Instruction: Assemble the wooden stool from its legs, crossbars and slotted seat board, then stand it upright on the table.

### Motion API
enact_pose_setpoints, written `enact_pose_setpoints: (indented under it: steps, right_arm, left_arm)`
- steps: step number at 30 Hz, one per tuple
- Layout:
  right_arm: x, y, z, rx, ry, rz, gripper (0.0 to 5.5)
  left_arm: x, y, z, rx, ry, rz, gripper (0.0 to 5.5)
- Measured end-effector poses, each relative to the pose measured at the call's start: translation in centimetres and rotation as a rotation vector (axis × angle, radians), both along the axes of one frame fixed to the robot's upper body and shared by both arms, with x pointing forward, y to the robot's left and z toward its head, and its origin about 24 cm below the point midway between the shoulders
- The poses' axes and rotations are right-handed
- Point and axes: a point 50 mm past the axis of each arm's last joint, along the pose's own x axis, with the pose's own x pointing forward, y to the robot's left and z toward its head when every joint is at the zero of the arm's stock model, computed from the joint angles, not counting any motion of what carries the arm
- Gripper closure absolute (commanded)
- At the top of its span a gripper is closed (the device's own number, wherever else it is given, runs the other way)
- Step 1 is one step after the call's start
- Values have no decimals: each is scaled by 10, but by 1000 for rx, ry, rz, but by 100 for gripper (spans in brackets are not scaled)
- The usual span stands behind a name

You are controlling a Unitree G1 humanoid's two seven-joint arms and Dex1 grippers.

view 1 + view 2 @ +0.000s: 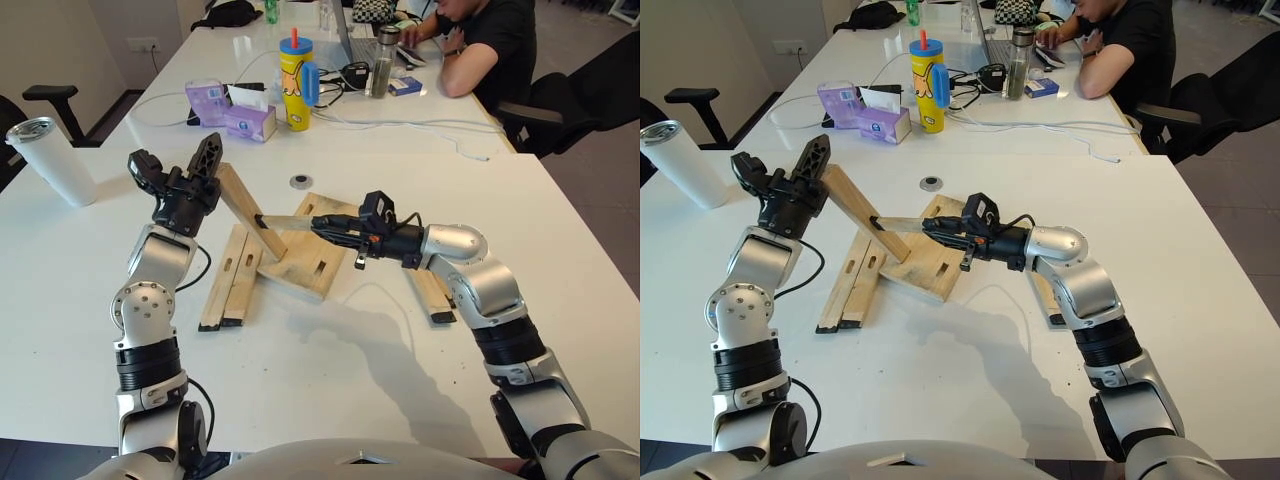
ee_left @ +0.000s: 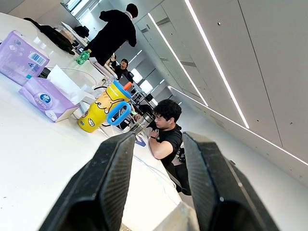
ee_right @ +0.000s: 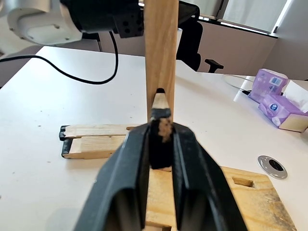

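Observation:
A wooden leg (image 1: 248,212) stands tilted over the slotted seat board (image 1: 312,268), its lower end on the board. Its upper end rests beside one finger of my left gripper (image 1: 178,160), which is open and raised above the table's left part. My right gripper (image 1: 320,226) is shut on a short crossbar (image 1: 288,222), held level with its dark tip against the leg's side. In the right wrist view, the crossbar's tip (image 3: 160,103) meets the leg (image 3: 161,48). Two more legs (image 1: 230,282) lie flat left of the board. Another wooden piece (image 1: 436,298) lies under my right forearm.
A white tumbler (image 1: 50,160) stands at the far left. Purple tissue packs (image 1: 235,112), a yellow cup (image 1: 295,85) and cables sit at the back. A cable grommet (image 1: 300,181) lies behind the board. A person sits at the back right.

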Motion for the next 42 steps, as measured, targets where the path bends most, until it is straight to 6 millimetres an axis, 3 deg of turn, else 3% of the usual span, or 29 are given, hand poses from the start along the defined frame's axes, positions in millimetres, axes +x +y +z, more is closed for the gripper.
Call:
enact_pose_setpoints:
  steps: [13,22,38,42]
  right_arm:
    - [2,15,6,-97,-26,-13,506]
    - [9,17,-11,-224,-7,-44,506]
    - [11,19,-12,-200,8,-62,506]
    - [12,27,-8,-170,-6,-69,424]
  left_arm:
    - [-4,2,1,59,-14,42,368]
    - [-2,0,1,79,-31,33,368]
    - [2,2,1,102,-53,50,368]
    - [2,-6,0,99,-61,16,366]
